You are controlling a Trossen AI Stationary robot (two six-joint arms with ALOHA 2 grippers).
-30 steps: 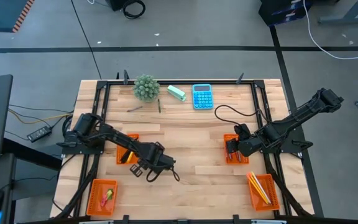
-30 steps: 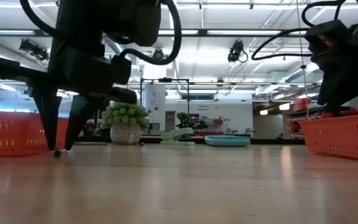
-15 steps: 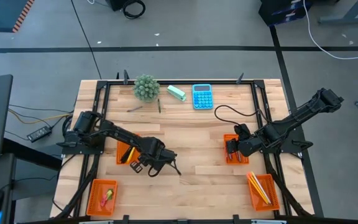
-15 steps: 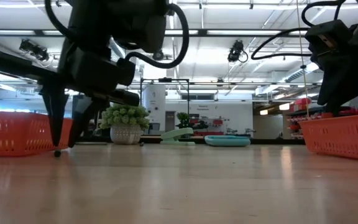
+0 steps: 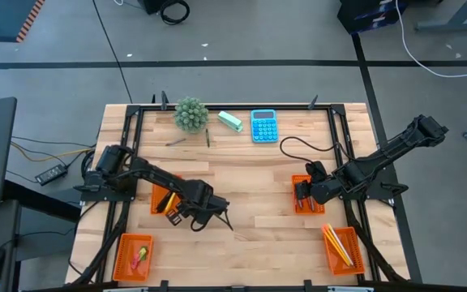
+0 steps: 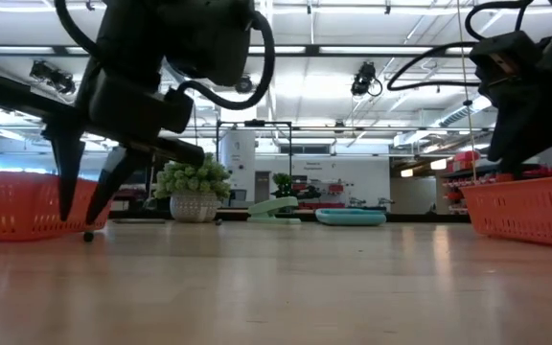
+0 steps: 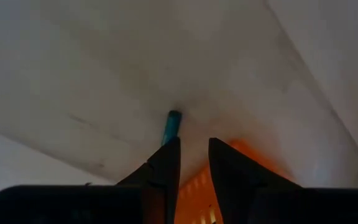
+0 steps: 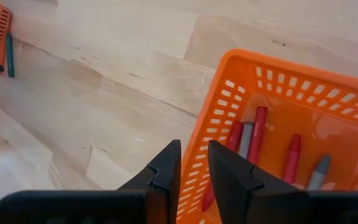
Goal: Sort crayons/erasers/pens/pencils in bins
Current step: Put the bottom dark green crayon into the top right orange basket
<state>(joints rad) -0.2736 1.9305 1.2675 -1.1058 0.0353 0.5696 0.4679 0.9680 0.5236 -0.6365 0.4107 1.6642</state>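
Observation:
A slim teal pen [image 7: 171,124] lies on the table beside the left middle bin [image 5: 154,195]; the low view shows its end [image 6: 87,236]. My left gripper [image 7: 194,140] points down just above it, fingers a little apart and nothing between them. One fingertip [image 7: 166,155] stands over the pen's near part. In the high view the left gripper [image 5: 201,212] hides the pen. My right gripper [image 8: 194,144] hangs open over the rim [image 8: 247,59] of the right middle bin, which holds red and grey crayons [image 8: 257,134].
A near-left bin [image 5: 122,243] holds erasers [image 5: 140,255]. A near-right bin [image 5: 355,259] holds pencils [image 5: 335,245]. At the far edge stand a plant [image 5: 190,113], a mint block [image 5: 230,121], a blue calculator [image 5: 263,126] and two dark sticks [image 5: 177,141]. Open wood lies between the arms.
My left gripper has rolled about the line it points along and drifted slightly toward the left middle bin. The pen's end has stayed where it was on the table.

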